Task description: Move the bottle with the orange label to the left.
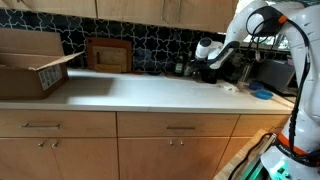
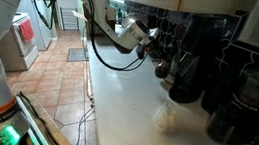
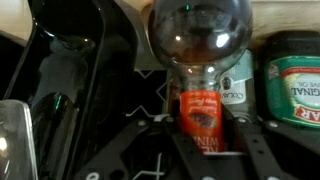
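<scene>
In the wrist view the bottle with the orange label (image 3: 200,108) fills the middle, its dark rounded body above the orange-red label. My gripper (image 3: 203,135) has a finger against each side of the label and looks shut on the bottle. In both exterior views the gripper (image 1: 207,62) (image 2: 157,54) is at the back of the counter among dark bottles and appliances. The bottle's round dark body shows just below the gripper in the second. Whether it is lifted off the counter does not show.
A green-labelled jar (image 3: 295,85) and a clear bottle stand close beside the held bottle, with the black coffee machine on the other side. A black coffee machine (image 2: 207,58) is next to the gripper. A cardboard box (image 1: 35,70) and a wooden board (image 1: 108,55) stand along the light counter (image 1: 140,92). A blue dish (image 1: 262,94) lies near the counter's end.
</scene>
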Controlling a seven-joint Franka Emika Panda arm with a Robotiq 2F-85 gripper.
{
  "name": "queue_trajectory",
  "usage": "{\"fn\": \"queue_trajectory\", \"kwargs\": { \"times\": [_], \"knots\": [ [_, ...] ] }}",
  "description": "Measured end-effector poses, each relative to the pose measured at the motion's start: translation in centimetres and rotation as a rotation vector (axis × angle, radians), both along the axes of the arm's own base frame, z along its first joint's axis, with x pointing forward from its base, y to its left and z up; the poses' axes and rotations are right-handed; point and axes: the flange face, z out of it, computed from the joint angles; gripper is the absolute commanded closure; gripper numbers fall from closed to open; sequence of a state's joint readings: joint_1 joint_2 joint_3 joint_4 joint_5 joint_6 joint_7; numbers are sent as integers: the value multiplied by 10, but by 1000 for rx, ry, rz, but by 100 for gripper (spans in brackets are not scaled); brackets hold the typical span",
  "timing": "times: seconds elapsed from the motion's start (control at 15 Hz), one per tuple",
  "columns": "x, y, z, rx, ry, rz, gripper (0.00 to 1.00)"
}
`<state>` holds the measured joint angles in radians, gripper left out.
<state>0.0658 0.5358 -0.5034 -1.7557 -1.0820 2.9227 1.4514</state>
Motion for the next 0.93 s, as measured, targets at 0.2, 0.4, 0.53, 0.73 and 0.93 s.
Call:
{"fn": "queue_trajectory", "kwargs": {
  "times": [0.2, 0.4, 0.53, 0.73, 0.93],
  "knots": [
    [-14, 19, 7, 10, -6, 66, 89],
    [-27, 41, 18, 36, -34, 152, 89],
    [-35, 56, 26, 57, -52, 218, 89],
    [-44, 82, 37, 76, -71, 328, 89],
    [-47, 113, 45, 83, -78, 438, 89]
  ]
}}
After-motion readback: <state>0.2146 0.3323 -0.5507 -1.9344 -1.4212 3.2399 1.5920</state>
